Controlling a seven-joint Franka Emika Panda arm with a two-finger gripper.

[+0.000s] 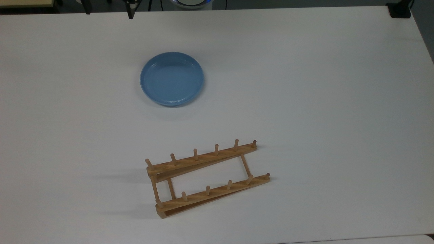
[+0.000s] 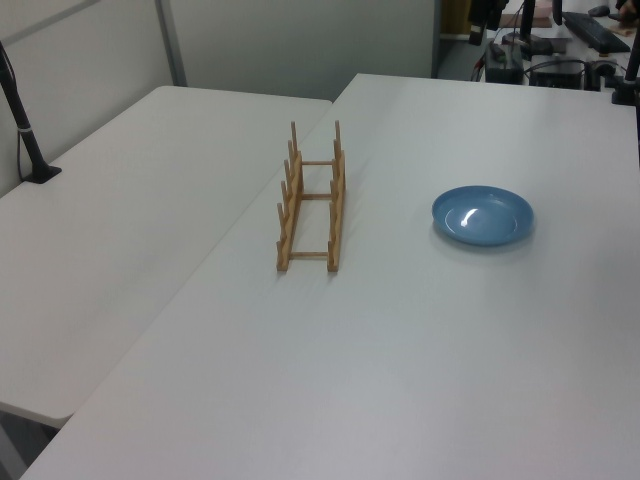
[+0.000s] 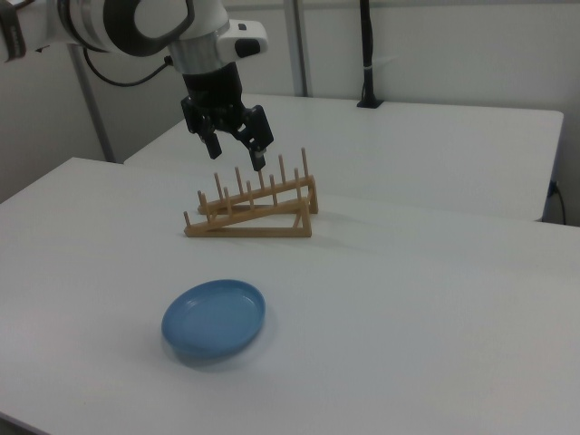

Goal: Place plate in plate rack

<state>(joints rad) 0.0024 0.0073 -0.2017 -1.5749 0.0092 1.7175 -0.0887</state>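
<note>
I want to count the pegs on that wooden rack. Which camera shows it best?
The top view: the plate rack lies spread out, both peg rows separate. In the left view it is seen end-on, pegs overlapping. In the right view it is side-on, with the rows merging.

Round, shallow, glossy light-blue plate [image 1: 172,78] [image 2: 482,215] [image 3: 214,319], raised rim, flat and face up on white tabletop. Low light-brown wooden plate rack [image 1: 206,178] [image 2: 312,200] [image 3: 255,207], well apart from plate: two long parallel rails, upright pegs along each, thin crossbars between. No plate between pegs.
</note>
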